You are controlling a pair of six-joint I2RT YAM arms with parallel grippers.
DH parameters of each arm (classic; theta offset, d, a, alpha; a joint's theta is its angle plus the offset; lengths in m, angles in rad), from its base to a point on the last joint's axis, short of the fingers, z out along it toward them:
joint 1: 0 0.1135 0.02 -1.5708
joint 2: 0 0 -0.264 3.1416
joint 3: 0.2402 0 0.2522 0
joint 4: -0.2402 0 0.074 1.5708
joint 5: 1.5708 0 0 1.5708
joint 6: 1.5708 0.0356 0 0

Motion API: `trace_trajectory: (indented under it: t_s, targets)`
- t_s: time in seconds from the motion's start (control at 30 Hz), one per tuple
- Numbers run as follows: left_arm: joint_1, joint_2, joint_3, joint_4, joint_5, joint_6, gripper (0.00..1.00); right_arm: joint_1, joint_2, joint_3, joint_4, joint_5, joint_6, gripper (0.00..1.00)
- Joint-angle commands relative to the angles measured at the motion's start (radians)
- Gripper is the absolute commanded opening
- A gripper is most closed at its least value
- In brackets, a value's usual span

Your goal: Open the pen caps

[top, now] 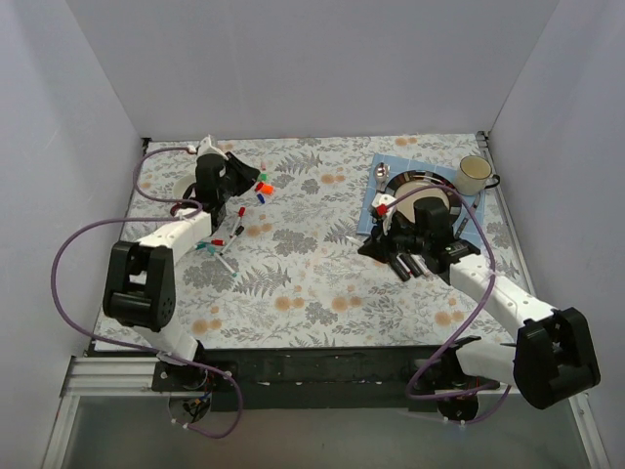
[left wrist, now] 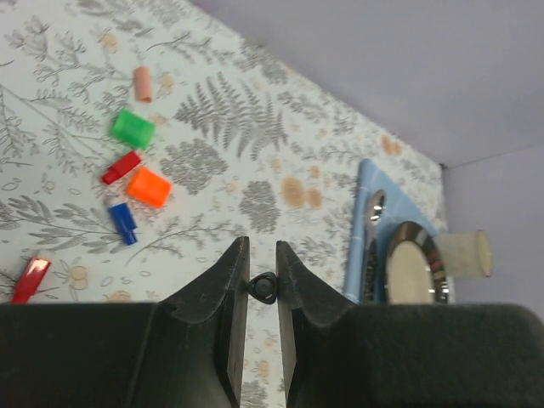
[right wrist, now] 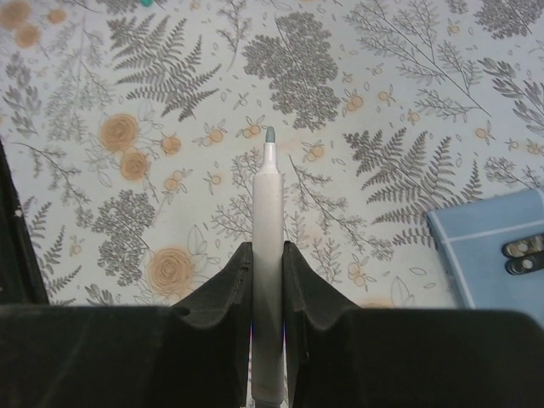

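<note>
My left gripper point(left wrist: 262, 270) is shut on a small dark pen cap point(left wrist: 264, 287), seen end-on between the fingertips, above the table. Loose pen caps lie to its left: pale orange point(left wrist: 143, 83), green point(left wrist: 133, 128), red point(left wrist: 121, 167), orange point(left wrist: 150, 186) and blue point(left wrist: 122, 223). My right gripper point(right wrist: 269, 255) is shut on a white-barrelled pen point(right wrist: 269, 204) whose bare teal tip point(right wrist: 269, 134) points away, above the floral table. In the top view the left gripper point(top: 251, 177) is left of centre by the caps point(top: 264, 184), and the right gripper point(top: 373, 242) is right of centre.
Several pens lie by the left arm point(top: 221, 244), and black-barrelled ones by the right arm point(top: 405, 264). A blue mat point(top: 374, 217) at the far right holds a plate point(top: 414, 182) and a spoon point(top: 381, 174). A mug point(top: 476, 174) stands beside it. White walls enclose the table.
</note>
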Motion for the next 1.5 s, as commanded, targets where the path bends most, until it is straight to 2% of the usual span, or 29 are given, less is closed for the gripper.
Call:
trace_trajectory:
  t_s: [0.0,0.2,0.37,0.67,0.9,0.93,1.1,1.2,1.47]
  targets:
    - [0.016,0.14,0.16,-0.174,-0.012,0.133,0.0,-0.006,0.037,0.072,-0.119,0.092,-0.124,0.01]
    - [0.019,0.299,0.315,-0.281,-0.092,0.241,0.0,-0.008,0.073,0.105,-0.191,0.141,-0.189,0.01]
    - [0.027,0.418,0.426,-0.375,-0.106,0.267,0.0,-0.008,0.116,0.127,-0.24,0.144,-0.209,0.01]
    - [0.029,0.504,0.459,-0.393,0.028,0.213,0.01,-0.008,0.152,0.145,-0.267,0.153,-0.229,0.01]
    - [0.029,0.507,0.463,-0.392,0.026,0.206,0.14,-0.008,0.182,0.153,-0.284,0.153,-0.239,0.01]
    - [0.029,0.507,0.466,-0.392,0.023,0.206,0.21,-0.008,0.184,0.154,-0.287,0.155,-0.239,0.01]
    - [0.029,0.509,0.473,-0.396,0.02,0.205,0.36,-0.008,0.198,0.159,-0.296,0.178,-0.247,0.01]
    - [0.029,0.494,0.473,-0.398,0.014,0.207,0.39,-0.008,0.212,0.162,-0.303,0.207,-0.255,0.01]
    - [0.029,0.34,0.443,-0.373,0.063,0.273,0.56,-0.011,0.248,0.179,-0.348,0.429,-0.233,0.01]
